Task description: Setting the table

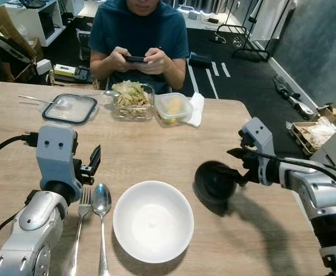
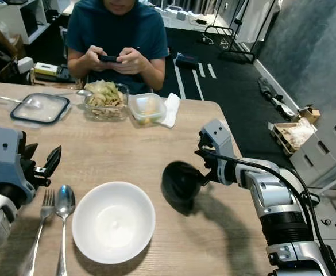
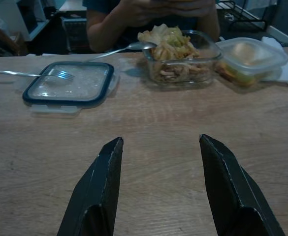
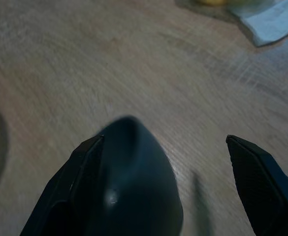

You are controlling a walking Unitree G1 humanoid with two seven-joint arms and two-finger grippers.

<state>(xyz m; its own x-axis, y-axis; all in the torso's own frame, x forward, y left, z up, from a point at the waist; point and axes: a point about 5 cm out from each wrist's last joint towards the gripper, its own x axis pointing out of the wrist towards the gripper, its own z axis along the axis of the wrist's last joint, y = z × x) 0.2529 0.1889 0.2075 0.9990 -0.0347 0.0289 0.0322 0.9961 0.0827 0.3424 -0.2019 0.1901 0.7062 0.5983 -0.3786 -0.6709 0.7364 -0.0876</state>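
Left eye view, near edge: a white bowl (image 1: 153,221) is set upright on the wooden table (image 1: 156,149), with a spoon (image 1: 101,213) just left of it and a fork (image 1: 81,221) left of the spoon, both lying lengthwise.
Left eye view, left gripper (image 1: 93,164): it is held above the table just beyond the fork and spoon, its fingers apart and nothing between them.
Left eye view, right gripper (image 1: 236,167): it is seen right of the bowl, with a dark cup (image 1: 215,181) at its fingers, the cup tilted on its side with its mouth toward the camera (whether it touches the table cannot be told).
Left eye view, far side: a glass container of food (image 1: 132,99), a lidded plastic tub (image 1: 173,107) on a white napkin (image 1: 196,109), and a container lid (image 1: 70,108) with a second fork (image 1: 44,101) across it are laid before a seated person (image 1: 138,34) holding a phone (image 1: 136,58).
Left wrist view: the two black fingers (image 3: 99,191) are spread wide over bare wood, pointing toward the lid and the food container.
Right wrist view: the dark cup lies against one finger (image 4: 60,201) while the other finger stands well apart from it, so the grip is loose and open.
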